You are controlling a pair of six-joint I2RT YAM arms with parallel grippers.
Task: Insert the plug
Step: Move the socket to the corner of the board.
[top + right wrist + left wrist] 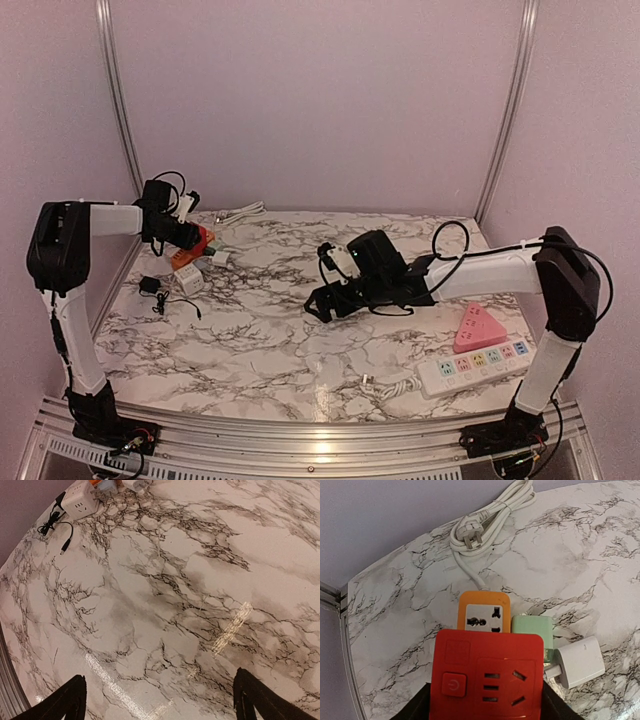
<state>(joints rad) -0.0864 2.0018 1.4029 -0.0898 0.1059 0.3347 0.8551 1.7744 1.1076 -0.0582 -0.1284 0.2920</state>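
The left gripper (487, 710) has its jaws pressed against both sides of a red socket block (490, 665). Just beyond the jaws lies an orange socket (484, 614), and to their right a white plug adapter (580, 662) touches a green adapter (534, 630). The right gripper (160, 700) hangs with its jaws wide apart over the marble tabletop (200, 580).

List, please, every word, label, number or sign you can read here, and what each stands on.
Power symbol, no letters: on the button of the red socket.
White power strip: coloured markings by its outlets, too small to read.
No readable words, brands or numbers elsewhere.
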